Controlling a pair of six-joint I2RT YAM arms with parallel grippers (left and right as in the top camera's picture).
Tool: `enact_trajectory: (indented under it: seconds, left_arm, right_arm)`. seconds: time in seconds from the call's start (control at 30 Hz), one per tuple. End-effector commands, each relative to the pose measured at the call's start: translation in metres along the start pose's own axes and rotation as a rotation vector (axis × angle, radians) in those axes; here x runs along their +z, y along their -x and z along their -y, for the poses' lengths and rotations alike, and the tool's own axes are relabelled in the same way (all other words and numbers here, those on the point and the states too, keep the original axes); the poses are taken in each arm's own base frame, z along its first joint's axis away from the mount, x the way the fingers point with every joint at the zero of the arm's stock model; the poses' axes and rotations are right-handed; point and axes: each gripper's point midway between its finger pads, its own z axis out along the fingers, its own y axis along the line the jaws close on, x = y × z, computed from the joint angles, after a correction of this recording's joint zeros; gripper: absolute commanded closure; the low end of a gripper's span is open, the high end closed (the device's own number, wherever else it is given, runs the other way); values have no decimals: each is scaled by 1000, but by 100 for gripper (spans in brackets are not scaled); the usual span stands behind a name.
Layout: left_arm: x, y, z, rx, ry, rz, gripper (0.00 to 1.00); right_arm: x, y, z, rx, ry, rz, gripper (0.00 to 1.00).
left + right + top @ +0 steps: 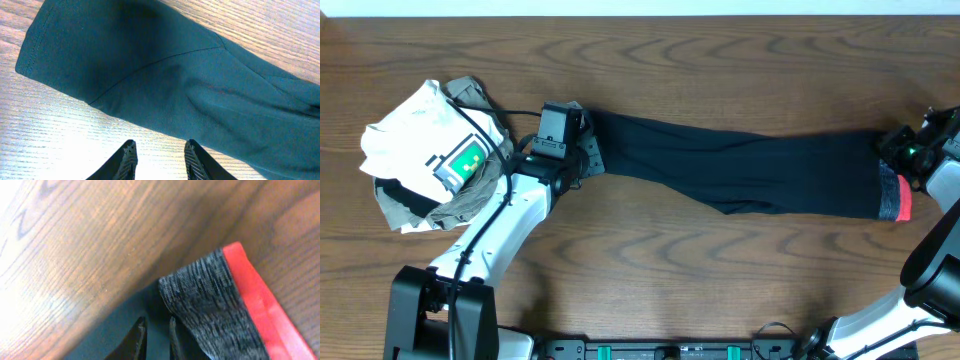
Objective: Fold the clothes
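The clothes, long black pants (750,170), lie stretched flat across the table, leg ends to the left. Their grey waistband (892,192) with a coral red edge is at the right. My left gripper (582,152) hovers at the leg ends. In the left wrist view the left gripper (160,146) is open over bare wood beside the black fabric (165,75), holding nothing. My right gripper (898,148) is at the waistband's far corner. In the right wrist view the right gripper (157,322) stands narrowly parted over black cloth beside the grey band (210,300).
A white T-shirt (420,125) with a green-and-blue graphic lies in a heap on an olive-khaki garment (470,200) at the left, close to my left arm. The wooden table (720,60) reaches to a pale far edge at the top.
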Motion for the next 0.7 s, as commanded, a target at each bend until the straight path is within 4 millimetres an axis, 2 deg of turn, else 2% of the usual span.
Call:
enact_trajectory:
  seconds: [0.0,0.17,0.3,0.33,0.57,0.67]
  left_arm:
    - [1,2,2,13,-3,-1,53]
    - [1,8,-1,13,16,27,48]
    - [0,13,-9,-1,34,40,38]
    - [0,14,-12,-7,39,40,34]
    - [-2,31,-40,-76,67,75,21]
    - [2,39,-39,-15,24,87,16]
  right_arm:
    - [1,-14,1,38,-13,-51,84]
    - [-6,-46,13,78,-60,-182,82]
    - [-14,-66,29,91,-116,-263,80]
    - [-16,-69,34,91,-141,-276,80]
    - [-26,-85,57,62,-264,-339,73]
    - [-27,-89,57,64,-267,-353,73]
